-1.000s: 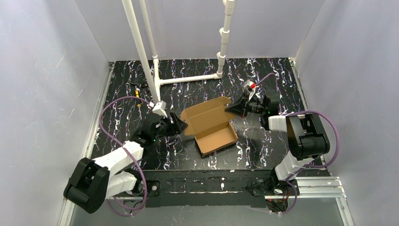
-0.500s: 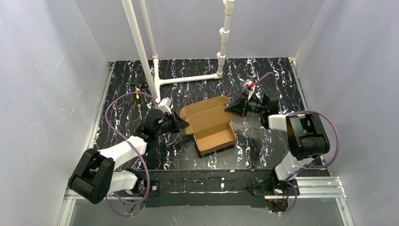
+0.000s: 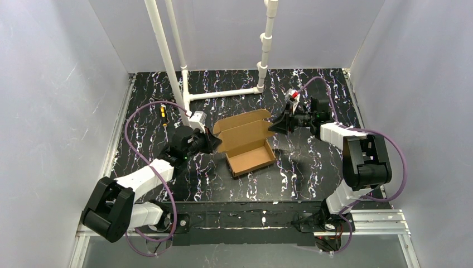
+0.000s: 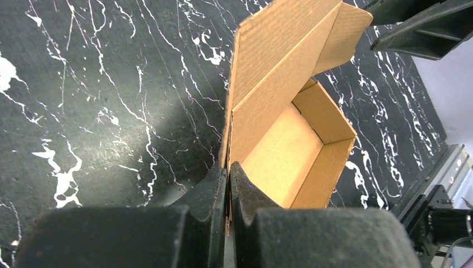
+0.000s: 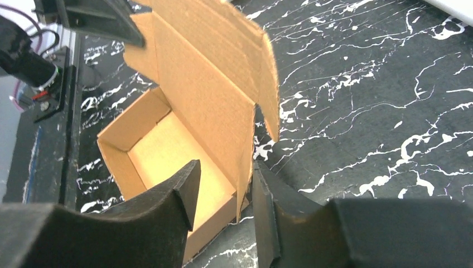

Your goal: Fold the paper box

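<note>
The brown paper box (image 3: 245, 148) stands mid-table with its tray formed and its lid upright at the back. My left gripper (image 3: 213, 140) is shut on the left edge of the lid; in the left wrist view the cardboard (image 4: 290, 145) is pinched thin between the fingers of the gripper (image 4: 228, 170). My right gripper (image 3: 272, 127) is at the box's right end, open. In the right wrist view the lid's right edge (image 5: 245, 167) hangs between that gripper's (image 5: 226, 190) spread fingers, close to the right finger (image 5: 265, 206).
A white pipe frame (image 3: 223, 94) stands at the back of the black marbled table (image 3: 312, 167). Small yellow bits (image 3: 163, 111) lie at the far left. Grey walls close in both sides. A metal rail (image 3: 368, 223) runs at the near right.
The left gripper has closed on the lid's left edge. The right gripper has opened off the lid's right edge. The box has shifted slightly left and back.
</note>
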